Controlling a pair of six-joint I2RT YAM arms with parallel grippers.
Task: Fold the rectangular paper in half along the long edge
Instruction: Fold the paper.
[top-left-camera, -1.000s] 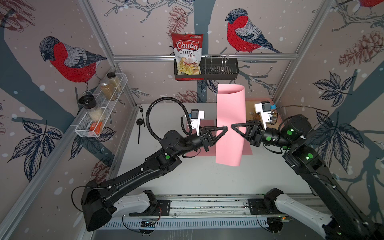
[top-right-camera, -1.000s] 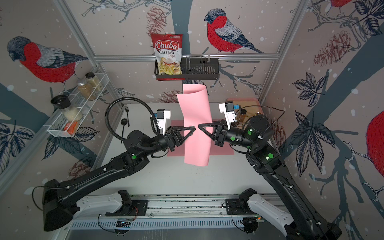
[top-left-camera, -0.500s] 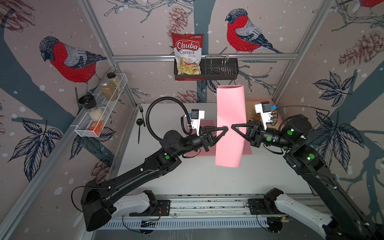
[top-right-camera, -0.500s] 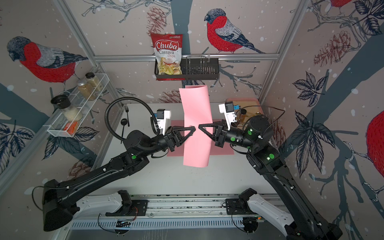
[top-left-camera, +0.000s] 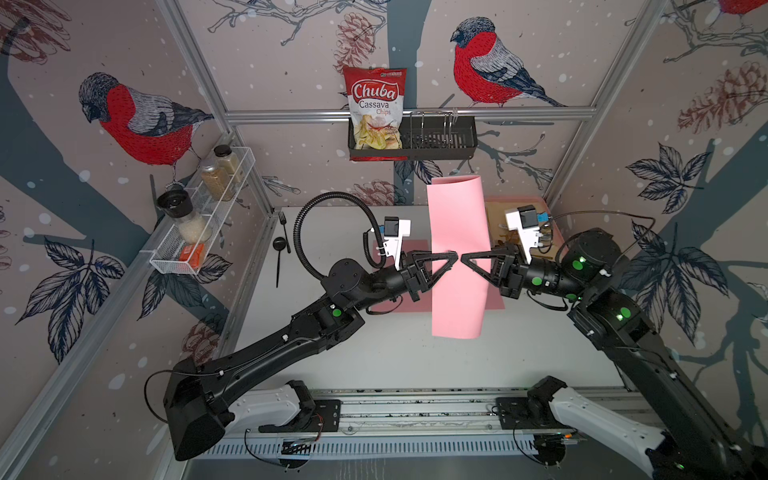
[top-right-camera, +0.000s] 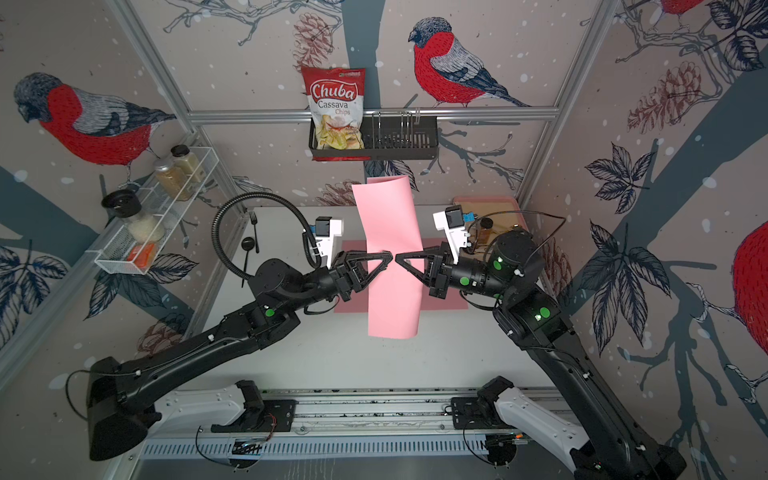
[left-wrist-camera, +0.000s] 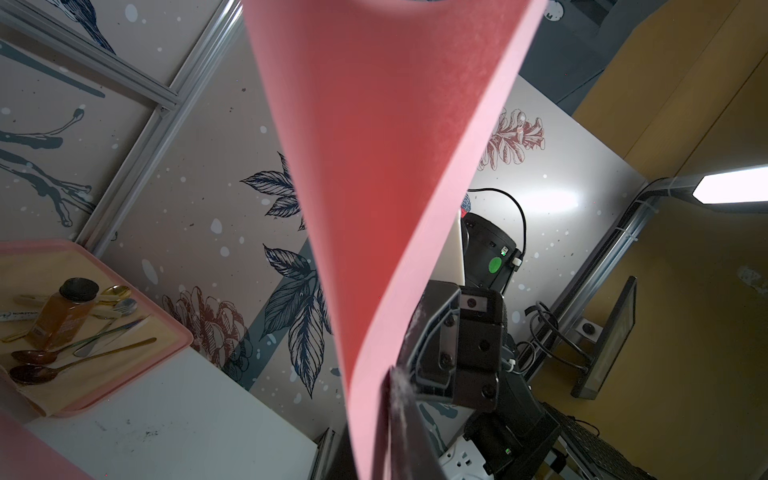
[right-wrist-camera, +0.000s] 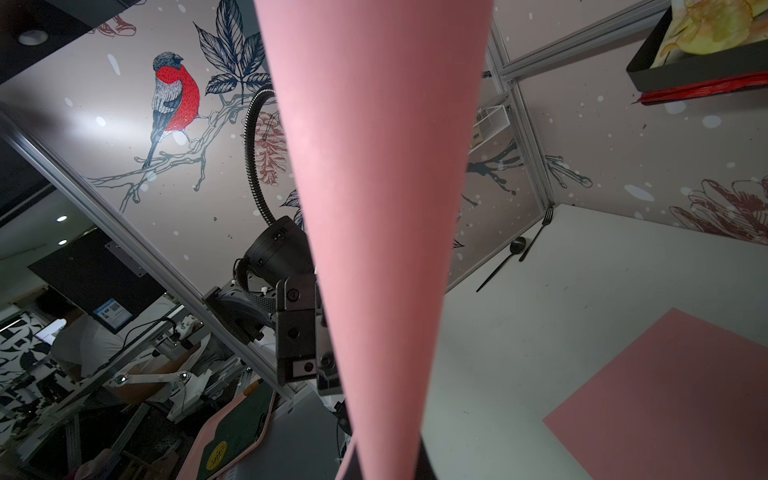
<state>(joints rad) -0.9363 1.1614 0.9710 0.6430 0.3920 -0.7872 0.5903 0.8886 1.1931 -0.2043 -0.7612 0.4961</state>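
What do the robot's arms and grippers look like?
Left arm and right arm: black, green lights, white bases. Left gripper and right gripper: black, triangular, with white camera brackets. A ribbed black hose loops off the left arm.

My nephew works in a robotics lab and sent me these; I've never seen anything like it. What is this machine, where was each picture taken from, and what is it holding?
These are two black robot arms at the near edge of a white table, each ending in a two-fingered gripper. Two pictures come from two cameras overhead, looking down on everything; the other two come from small cameras on the arms' wrists. The left gripper and right gripper meet almost tip to tip, the right one pinching a pink paper held up off the table, the left one slightly open and closing on it. A second pink sheet lies flat beneath. Toward the back lie a black fork and black spoon on one side, and a tray with a jar and spoons on the other.
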